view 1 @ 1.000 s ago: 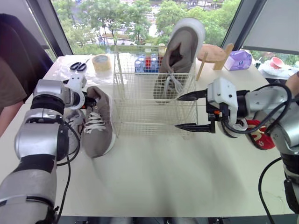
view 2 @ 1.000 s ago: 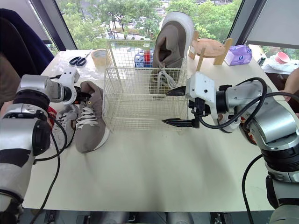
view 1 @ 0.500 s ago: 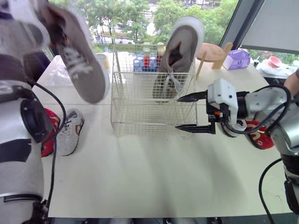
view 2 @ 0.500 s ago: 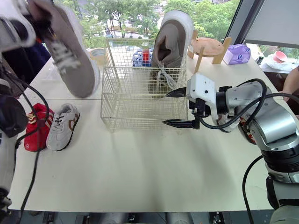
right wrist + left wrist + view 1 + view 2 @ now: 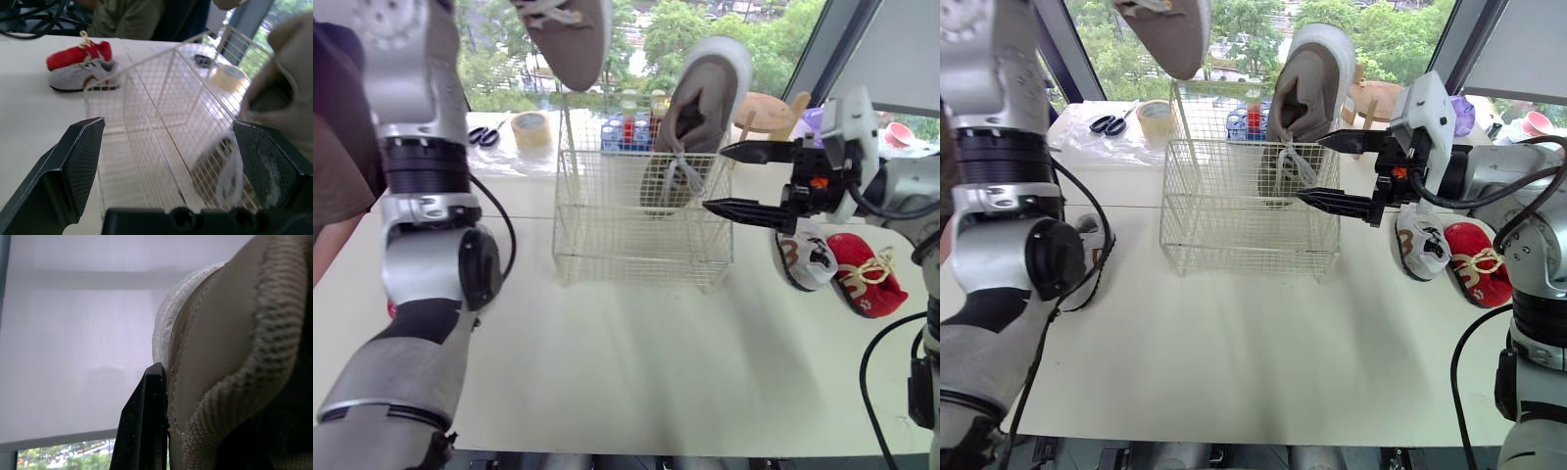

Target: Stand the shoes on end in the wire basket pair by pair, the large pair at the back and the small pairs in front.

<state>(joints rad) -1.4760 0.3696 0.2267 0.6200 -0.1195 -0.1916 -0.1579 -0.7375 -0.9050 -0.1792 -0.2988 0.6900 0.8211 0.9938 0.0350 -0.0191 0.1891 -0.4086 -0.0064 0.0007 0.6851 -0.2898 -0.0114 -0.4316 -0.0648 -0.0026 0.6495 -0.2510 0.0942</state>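
Observation:
One large grey shoe (image 5: 695, 117) stands on end in the back right of the wire basket (image 5: 641, 257). Its mate (image 5: 570, 34) hangs toe-down high above the basket's back left corner, with my left gripper (image 5: 171, 382) shut on its heel; one black finger (image 5: 146, 431) presses against the heel's outside. My right gripper (image 5: 714, 177) is open beside the basket's right wall, level with the standing shoe, holding nothing. A small white shoe (image 5: 803, 257) and a small red shoe (image 5: 862, 274) lie on the table to the right. Another small red shoe (image 5: 80, 51) and white shoe (image 5: 83, 78) lie left of the basket.
Scissors (image 5: 485, 134) and a tape roll (image 5: 530, 128) lie at the back left of the table (image 5: 636, 372). Bottles (image 5: 625, 127) stand behind the basket. A wooden stand (image 5: 764, 110) and a purple box (image 5: 1459, 113) are at the back right. A person (image 5: 333, 166) sits at the left edge.
My left arm has carried the grey shoe higher and to the right, over the basket's back left. My right gripper has risen and drawn back along the basket's right side, still open.

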